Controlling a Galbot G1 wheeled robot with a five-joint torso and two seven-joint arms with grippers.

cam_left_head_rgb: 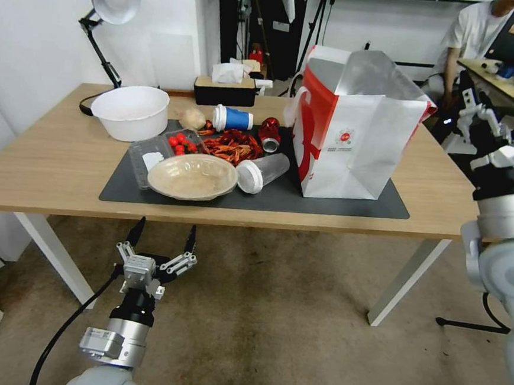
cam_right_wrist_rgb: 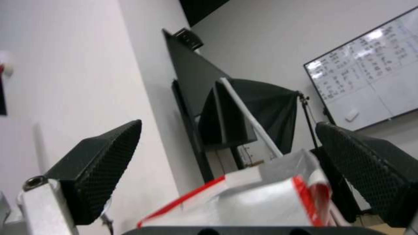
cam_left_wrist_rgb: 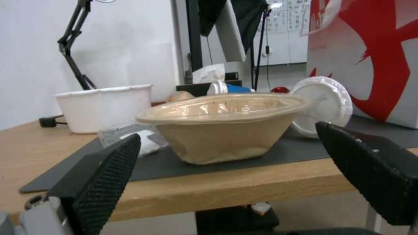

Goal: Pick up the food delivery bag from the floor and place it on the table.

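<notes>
On the table (cam_left_head_rgb: 45, 164), the food delivery bag (cam_left_head_rgb: 356, 135) with its red round logo stands upright; both grippers gape empty.

From your right wrist camera, the food delivery bag (cam_right_wrist_rgb: 261, 199) is blurred and cut off at the frame's lower edge. On the head camera, your right gripper (cam_left_head_rgb: 474, 112) is too tangled against dark clutter to read.

The scene is evenly, brightly lit; edges are bowed in the head view; the right wrist view is blurred.
</notes>
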